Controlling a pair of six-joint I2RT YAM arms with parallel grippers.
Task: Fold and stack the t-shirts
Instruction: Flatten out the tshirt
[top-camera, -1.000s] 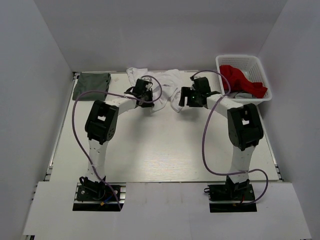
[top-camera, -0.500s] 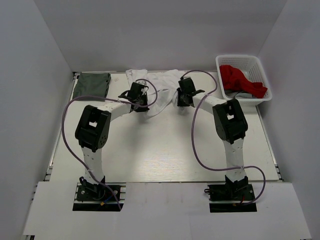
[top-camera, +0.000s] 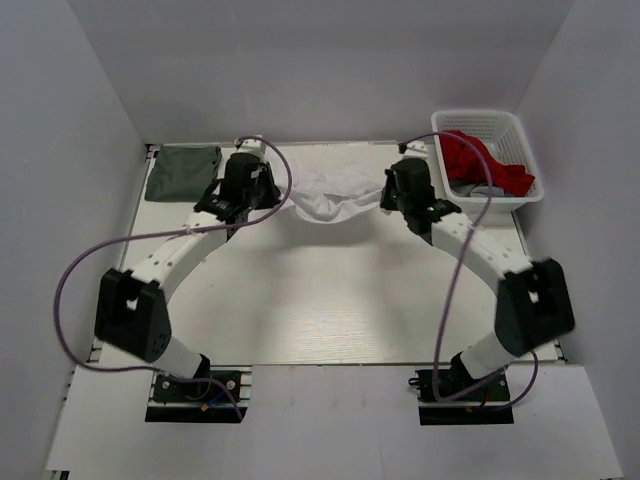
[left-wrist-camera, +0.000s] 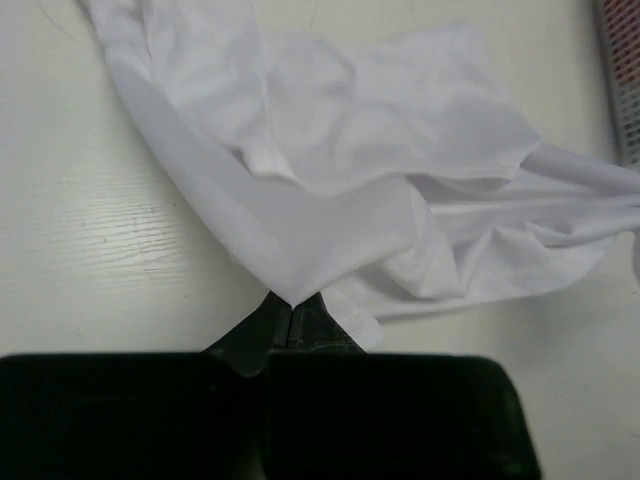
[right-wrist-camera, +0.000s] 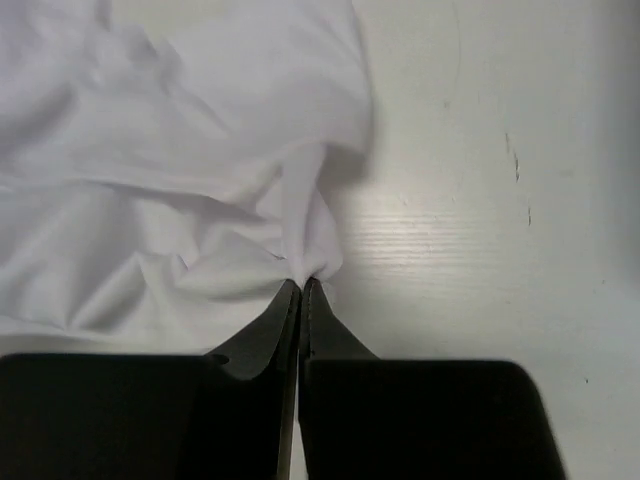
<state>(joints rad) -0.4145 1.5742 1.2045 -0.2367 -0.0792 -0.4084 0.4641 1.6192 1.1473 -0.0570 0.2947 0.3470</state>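
Note:
A white t-shirt (top-camera: 328, 185) hangs stretched between my two grippers at the back of the table, sagging in the middle. My left gripper (top-camera: 262, 196) is shut on its left end; in the left wrist view the cloth (left-wrist-camera: 340, 170) comes to a point pinched at the gripper (left-wrist-camera: 291, 303). My right gripper (top-camera: 388, 197) is shut on the right end, with a bunched fold of cloth (right-wrist-camera: 180, 190) caught at the gripper (right-wrist-camera: 303, 285). A folded dark green t-shirt (top-camera: 184, 171) lies at the back left. A red t-shirt (top-camera: 480, 160) sits in the basket.
A white plastic basket (top-camera: 522, 137) stands at the back right, holding the red shirt over something grey (top-camera: 487, 190). Grey walls close in the table on three sides. Purple cables loop off both arms.
The right gripper has closed on the white shirt. Both arms have swung outward, spreading the shirt from a crumpled heap into a band stretched between them.

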